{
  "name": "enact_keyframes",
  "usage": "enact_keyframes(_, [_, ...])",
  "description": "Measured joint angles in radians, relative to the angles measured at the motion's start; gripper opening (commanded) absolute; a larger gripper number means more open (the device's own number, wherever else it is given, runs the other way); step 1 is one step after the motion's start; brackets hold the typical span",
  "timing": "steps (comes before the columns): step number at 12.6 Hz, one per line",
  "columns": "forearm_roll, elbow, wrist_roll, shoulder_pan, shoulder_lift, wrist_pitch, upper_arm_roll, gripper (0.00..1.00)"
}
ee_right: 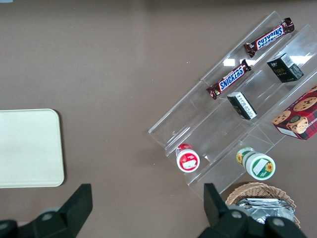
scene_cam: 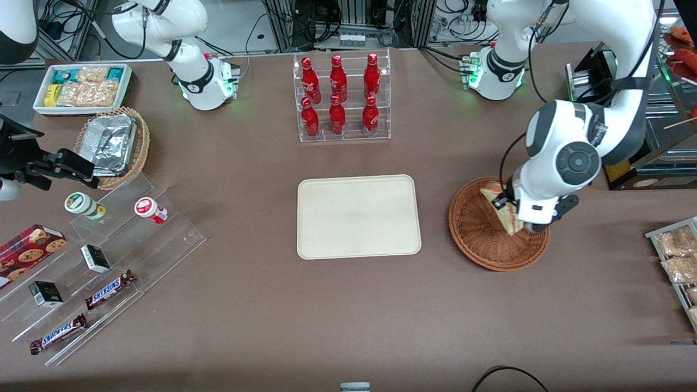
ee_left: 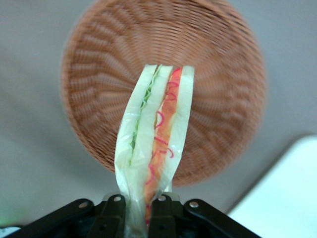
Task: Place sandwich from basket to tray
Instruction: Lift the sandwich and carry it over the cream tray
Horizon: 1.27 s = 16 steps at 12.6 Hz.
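Observation:
My left gripper [scene_cam: 506,209] is over the reddish-brown woven basket [scene_cam: 479,239], shut on the narrow end of the wrapped sandwich [scene_cam: 491,191]. In the wrist view the sandwich [ee_left: 156,134] stands out from between the two black fingers [ee_left: 113,215], its green and red-orange filling layers showing, with the basket [ee_left: 223,74] below it; the gripper [ee_left: 136,213] pinches its wrapper and bread. The sandwich looks lifted off the basket floor. The cream tray [scene_cam: 358,216] lies flat beside the basket, toward the parked arm's end of the table; a corner of the tray [ee_left: 282,193] shows in the wrist view.
An acrylic rack of red bottles [scene_cam: 342,98] stands farther from the front camera than the tray. A tan basket of foil containers [scene_cam: 111,144], a white snack bin [scene_cam: 81,87] and a stepped acrylic shelf [scene_cam: 98,261] sit toward the parked arm's end. Snack packets [scene_cam: 678,256] lie toward the working arm's end.

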Motion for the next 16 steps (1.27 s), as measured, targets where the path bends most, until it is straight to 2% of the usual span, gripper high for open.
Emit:
enact_keyframes(4, [0.001,0.123,0.049,-0.009,0.121,-0.006,-0.167,0.05])
enact_keyframes(6, [0.027,0.207,0.022,-0.050,0.199,-0.005,-0.219,0.05])
enact_keyframes(10, [0.107,0.409,-0.168,-0.217,0.399,-0.002,-0.227,0.06])
enact_keyframes(13, [0.164,0.552,-0.280,-0.309,0.523,-0.002,-0.227,0.06])
enact_keyframes(16, [0.255,0.663,-0.388,-0.378,0.616,-0.002,-0.227,0.06])
